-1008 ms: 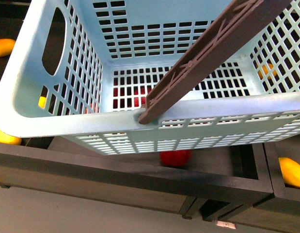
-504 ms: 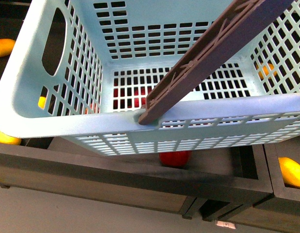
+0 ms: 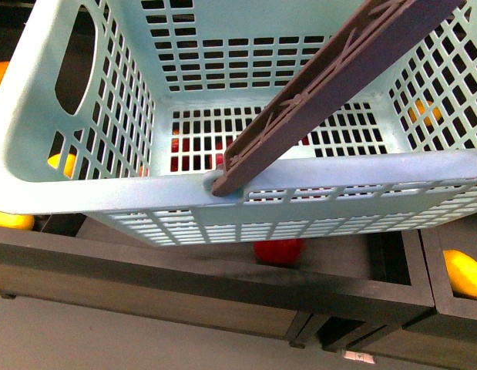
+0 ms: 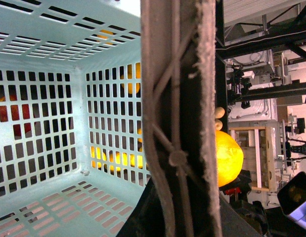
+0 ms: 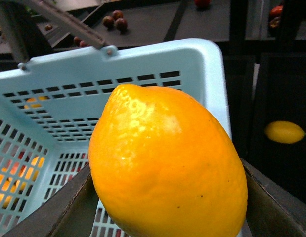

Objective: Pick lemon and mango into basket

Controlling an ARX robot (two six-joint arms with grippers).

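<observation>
Holding a glossy, bright yellow oval lemon (image 5: 165, 165) in the right gripper (image 5: 162, 217), with dark grey fingers (image 5: 46, 210) closed against either flank of the fruit. Fills most of the right wrist view.

Just beyond and below that gripper: the rim corner of a light teal plastic basket (image 5: 212, 74) with slotted lattice walls. Cannot tell whether the lemon hangs over the inside or just outside the wall.

Gripping the basket's brown arched plastic handle (image 4: 177, 98) with the left gripper (image 4: 180, 222), dark finger shapes set close on both sides of the bar. Hanging from that gripper clear of the furniture, tilted, with one long wall nearest the front camera and the handle crossing it on a slant.

Under the held basket: dark wooden shelving (image 3: 223, 285) with a red round fruit (image 3: 278, 250) showing just below the basket's near wall.

Lower than both grippers and well apart from them, in a dark compartment (image 3: 423, 254) toward the right-gripper side: an elongated yellow-orange mango (image 3: 463, 274), lying loose.

Far beyond the right gripper, on a dark surface past the basket: a few small dark round fruits (image 5: 115, 22).
</observation>
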